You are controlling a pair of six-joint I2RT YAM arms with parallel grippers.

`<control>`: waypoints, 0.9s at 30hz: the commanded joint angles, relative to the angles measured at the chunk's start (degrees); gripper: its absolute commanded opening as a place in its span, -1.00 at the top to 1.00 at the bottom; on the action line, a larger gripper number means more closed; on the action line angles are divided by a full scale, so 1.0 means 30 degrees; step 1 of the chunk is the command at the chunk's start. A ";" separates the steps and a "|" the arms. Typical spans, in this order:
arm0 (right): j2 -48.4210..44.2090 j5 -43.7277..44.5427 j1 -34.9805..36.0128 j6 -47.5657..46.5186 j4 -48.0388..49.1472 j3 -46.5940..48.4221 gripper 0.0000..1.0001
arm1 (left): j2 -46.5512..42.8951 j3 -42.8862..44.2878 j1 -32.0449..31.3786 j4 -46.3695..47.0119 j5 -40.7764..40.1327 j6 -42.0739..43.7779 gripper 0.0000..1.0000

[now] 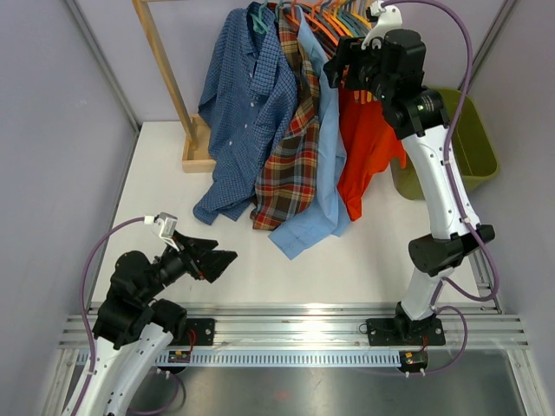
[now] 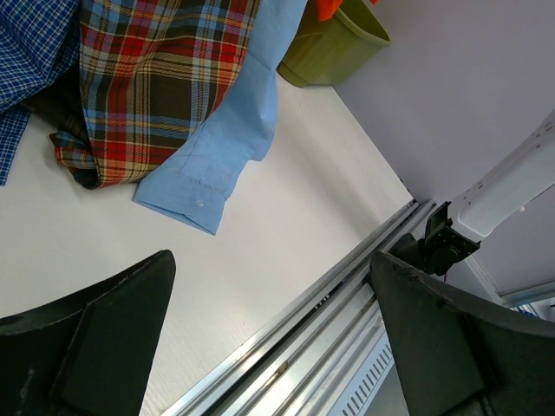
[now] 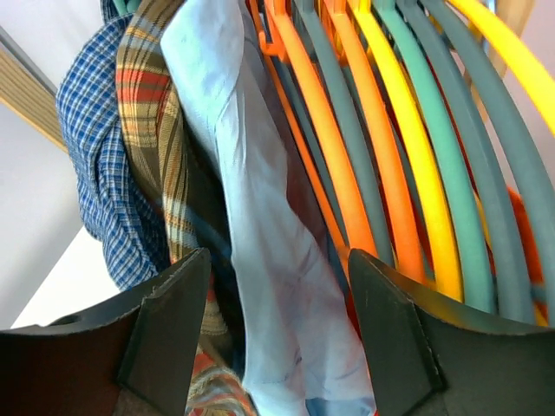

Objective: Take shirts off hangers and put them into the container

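Note:
Four shirts hang side by side on the rack: dark blue check point(image 1: 247, 113), plaid point(image 1: 295, 165), light blue point(image 1: 325, 173) and orange-red point(image 1: 364, 156). A bunch of orange, teal and yellow hangers point(image 1: 334, 22) fans out above them. My right gripper point(image 1: 340, 68) is up at the shoulders of the shirts. In its wrist view the gripper point(image 3: 277, 321) is open, with a fold of the light blue shirt point(image 3: 260, 217) between the fingers and the hangers point(image 3: 381, 156) just right of it. The olive container point(image 1: 473, 147) stands behind the right arm. My left gripper point(image 1: 217, 260) is open and empty, well above the table.
A wooden rack post with its flat base frame point(image 1: 198, 152) stands left of the shirts. The shirt tails and a blue cuff point(image 2: 186, 199) lie on the white table. A metal rail point(image 2: 347, 321) runs along the near edge. Grey walls close in on both sides.

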 commanded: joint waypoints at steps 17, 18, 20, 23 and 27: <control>0.2055 -0.2459 -0.0581 0.0404 -0.0428 0.1178 0.62 | -0.0010 0.0278 -0.0051 0.0424 0.0317 0.0231 -0.98; 0.2112 -0.2517 -0.0581 0.0434 -0.0486 0.1265 0.70 | -0.0009 0.0278 -0.0051 0.0424 0.0346 0.0231 -0.98; 0.2317 -0.2751 -0.0582 0.0405 -0.0632 0.1791 1.00 | -0.0038 0.0307 -0.0051 0.0424 0.0317 0.0202 -0.98; 0.2348 -0.3627 -0.0611 0.0347 -0.0547 0.2233 1.00 | -0.0009 0.0336 -0.0051 0.0366 0.0259 0.0231 -0.98; 0.0857 -0.4099 -0.0552 0.0375 0.1821 0.0451 1.00 | -0.0009 0.0570 -0.0051 0.0249 0.0171 0.0319 -0.98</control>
